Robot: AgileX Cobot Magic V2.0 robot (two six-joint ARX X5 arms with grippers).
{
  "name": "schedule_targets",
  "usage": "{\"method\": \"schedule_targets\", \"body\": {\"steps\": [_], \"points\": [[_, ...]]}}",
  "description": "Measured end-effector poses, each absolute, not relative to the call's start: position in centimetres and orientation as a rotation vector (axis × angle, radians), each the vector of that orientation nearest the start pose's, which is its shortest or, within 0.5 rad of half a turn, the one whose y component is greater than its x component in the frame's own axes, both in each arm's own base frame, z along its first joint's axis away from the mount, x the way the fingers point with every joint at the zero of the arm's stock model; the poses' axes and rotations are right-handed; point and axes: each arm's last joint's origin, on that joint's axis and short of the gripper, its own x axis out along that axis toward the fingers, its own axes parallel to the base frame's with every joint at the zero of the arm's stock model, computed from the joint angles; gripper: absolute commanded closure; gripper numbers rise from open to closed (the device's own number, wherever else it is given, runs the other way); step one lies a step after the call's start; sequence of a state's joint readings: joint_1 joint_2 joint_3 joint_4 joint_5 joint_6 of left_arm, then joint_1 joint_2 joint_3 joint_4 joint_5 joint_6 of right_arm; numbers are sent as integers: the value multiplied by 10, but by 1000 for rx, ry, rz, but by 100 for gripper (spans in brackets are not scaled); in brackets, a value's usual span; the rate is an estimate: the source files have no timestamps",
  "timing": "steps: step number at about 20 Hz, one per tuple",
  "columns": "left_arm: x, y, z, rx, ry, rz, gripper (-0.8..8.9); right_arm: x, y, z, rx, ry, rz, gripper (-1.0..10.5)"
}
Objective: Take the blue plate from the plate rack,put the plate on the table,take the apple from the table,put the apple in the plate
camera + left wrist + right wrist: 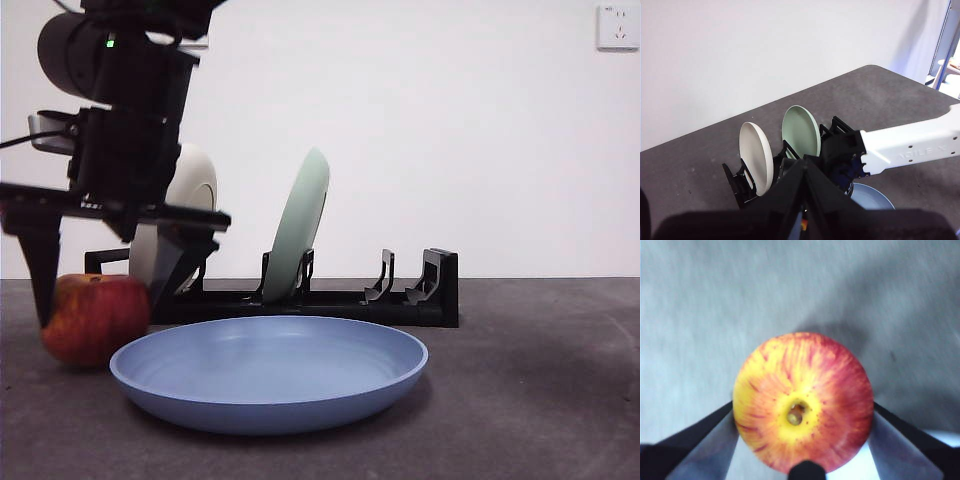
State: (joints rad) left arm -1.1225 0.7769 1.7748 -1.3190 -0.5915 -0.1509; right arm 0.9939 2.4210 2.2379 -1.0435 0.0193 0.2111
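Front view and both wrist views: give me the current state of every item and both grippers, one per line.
Matte light-blue round plate: flat on the dark grey table, empty.
Red-and-yellow streaked apple: on the table beside the plate, between the right gripper's jaws.
Right gripper: closed on the apple.
Left gripper: raised above the rack, shut, empty.
Long black plate rack: holds the pale green plate and cream-white plate upright.

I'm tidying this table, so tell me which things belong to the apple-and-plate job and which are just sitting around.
Job: apple, right gripper around it, fingers closed; blue plate flat on the table; rack; left gripper waiting.
Just there: green plate and white plate, both standing in the rack.
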Motion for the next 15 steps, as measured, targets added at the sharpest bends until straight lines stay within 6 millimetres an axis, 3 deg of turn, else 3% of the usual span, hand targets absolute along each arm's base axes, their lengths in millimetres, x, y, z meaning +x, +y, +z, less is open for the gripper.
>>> {"method": "schedule_targets", "body": {"steps": [8,12,15], "points": [[15,5,498,86,258,-525,821,235,385,289,-717,1078,592,926],[15,5,498,79,260,-524,821,226,378,302,-743,1055,609,917],[15,5,498,79,260,-524,821,218,363,311,-745,1020,589,917]]}}
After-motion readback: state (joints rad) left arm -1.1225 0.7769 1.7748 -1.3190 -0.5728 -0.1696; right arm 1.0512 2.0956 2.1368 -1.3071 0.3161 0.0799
